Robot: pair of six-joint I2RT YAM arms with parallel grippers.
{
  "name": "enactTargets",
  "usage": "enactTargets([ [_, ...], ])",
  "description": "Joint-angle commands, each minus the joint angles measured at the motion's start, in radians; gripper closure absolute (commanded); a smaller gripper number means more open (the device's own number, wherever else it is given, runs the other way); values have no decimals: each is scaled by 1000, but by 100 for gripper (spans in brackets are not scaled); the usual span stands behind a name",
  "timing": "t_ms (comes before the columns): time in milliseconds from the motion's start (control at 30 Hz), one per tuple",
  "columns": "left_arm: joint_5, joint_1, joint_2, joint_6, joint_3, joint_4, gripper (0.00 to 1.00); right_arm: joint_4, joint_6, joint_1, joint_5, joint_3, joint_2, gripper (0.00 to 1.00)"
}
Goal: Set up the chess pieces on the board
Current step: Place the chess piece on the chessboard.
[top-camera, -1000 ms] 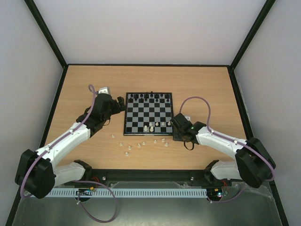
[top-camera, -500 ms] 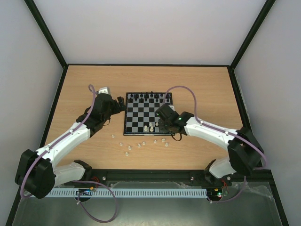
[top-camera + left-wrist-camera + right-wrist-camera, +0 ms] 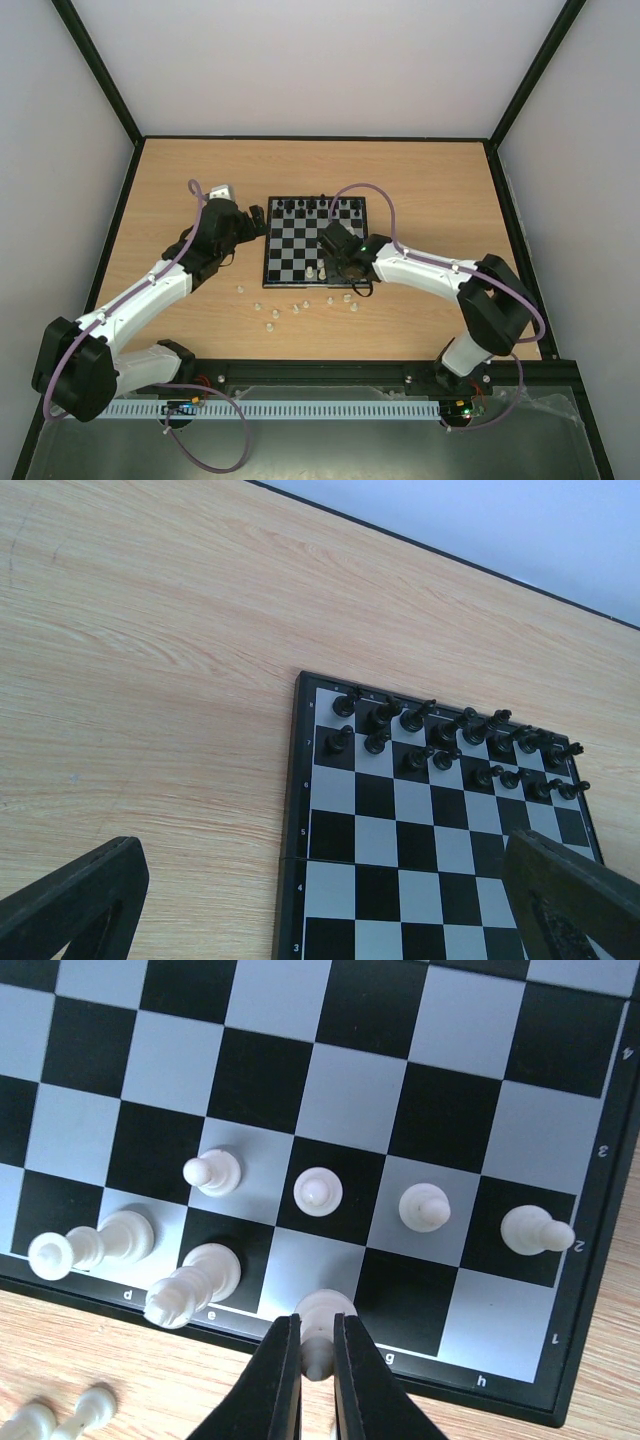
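Top view: board (image 3: 295,245) sits mid-worktop (image 3: 440,180), well clear of the worktop's black edging on all sides. Black chessmen (image 3: 318,206) fill the far ranks and the middle ranks are bare. Loose chess pieces (image 3: 270,315) are scattered on the worktop just off the near rim. Left claw (image 3: 255,218) hangs beside the board's left rim; right claw (image 3: 342,262) is over the near-right squares. Left wrist view: left claw (image 3: 320,855) spread wide, nothing between its fingers, the board's left rim below. Right wrist view: right claw (image 3: 318,1360) clenched on a white chessman (image 3: 322,1310) on the first-rank square between files e and g, just inside the near rim. Four pawns (image 3: 318,1191) stand one rank beyond it.
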Motion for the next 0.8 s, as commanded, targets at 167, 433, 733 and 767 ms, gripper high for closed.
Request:
enactTargets([
  [167, -6, -1, 1, 7, -8, 14, 1, -14, -22, 9, -13, 47, 62, 96],
  [433, -6, -1, 0, 8, -9, 14, 1, -9, -27, 9, -16, 54, 84, 94],
  [733, -5, -1, -4, 8, -9, 13, 1, 0, -27, 9, -21, 50, 84, 83],
  [767, -5, -1, -4, 7, -10, 12, 1, 1, -27, 8, -19, 49, 79, 83],
])
